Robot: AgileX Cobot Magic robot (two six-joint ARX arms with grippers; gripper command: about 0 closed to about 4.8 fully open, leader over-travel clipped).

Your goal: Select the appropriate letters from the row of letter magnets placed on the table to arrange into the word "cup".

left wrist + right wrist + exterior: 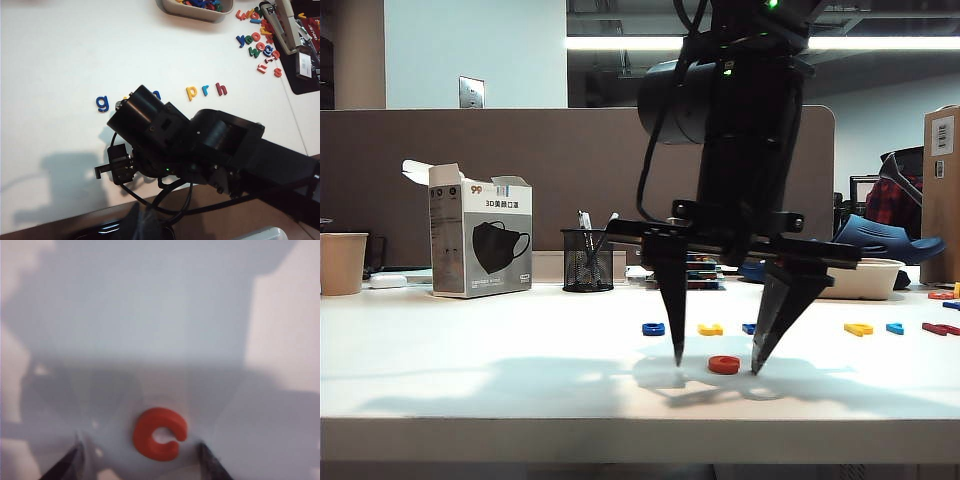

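- The white counter (470, 370) spans the whole exterior view, with a thick front edge.
- The right arm (745, 130), black and bulky, comes down over the middle of the counter near its front.
- A mask box (480, 240) stands upright at the back left, with a paper cup (342, 262) further left and a black mesh pen holder (587, 260) to its right.
- A shallow white tray (195, 10) of mixed letters sits at the far side of the counter in the left wrist view, with loose letters (257, 45) scattered beside it.
- The right pincer (718, 362) points straight down, its two dark fingers spread wide with tips at or just above the counter; it has hold of nothing.
- The left pincer shows closed at the bottom edge of the left wrist view; its wrist camera looks down on the right arm from above.
- The row of letter magnets (710, 329) lies behind the right pincer; in the left wrist view a blue "g" (102, 103), a yellow "p" (191, 92), a light blue "r" (205, 91) and a red "h" (221, 89) are readable, and the arm hides the middle of the row.
- The red-orange "c" (159, 434) lies flat on the counter in front of the row, between the two fingertips and touching neither.
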